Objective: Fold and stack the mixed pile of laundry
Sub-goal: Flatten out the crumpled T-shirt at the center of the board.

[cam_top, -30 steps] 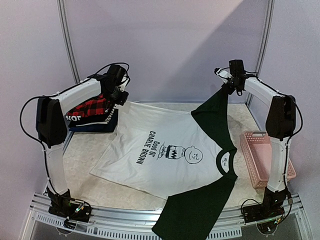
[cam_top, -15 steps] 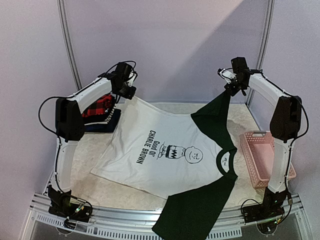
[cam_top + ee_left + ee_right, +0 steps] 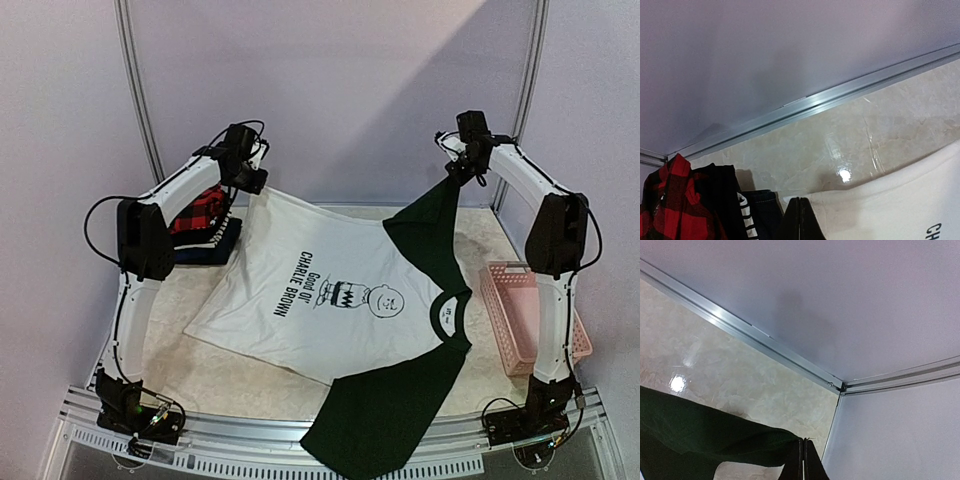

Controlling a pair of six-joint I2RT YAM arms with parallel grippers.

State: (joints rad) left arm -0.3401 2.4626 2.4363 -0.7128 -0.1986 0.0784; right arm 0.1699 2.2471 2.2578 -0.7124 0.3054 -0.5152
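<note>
A white printed tee [image 3: 320,290] with dark green sleeves [image 3: 425,235] hangs stretched over the table, its near sleeve [image 3: 385,415] draped over the front edge. My left gripper [image 3: 252,186] is shut on the tee's white hem corner [image 3: 850,210] at the back left. My right gripper [image 3: 456,172] is shut on the end of the far dark sleeve [image 3: 715,435] at the back right. A red-and-black plaid shirt [image 3: 198,212] lies on navy folded clothes [image 3: 205,246] at the back left; they also show in the left wrist view [image 3: 675,205].
A pink slatted basket [image 3: 522,315] stands at the right edge of the table. The back wall and its metal rail [image 3: 840,97] are close behind both grippers. The marble tabletop [image 3: 200,370] shows in front of the tee.
The left gripper has moved back with the tee and the right has stayed almost still, both holding up its far edge. The left arm swung off the plaid stack toward the back wall. The tee has slid slightly away.
</note>
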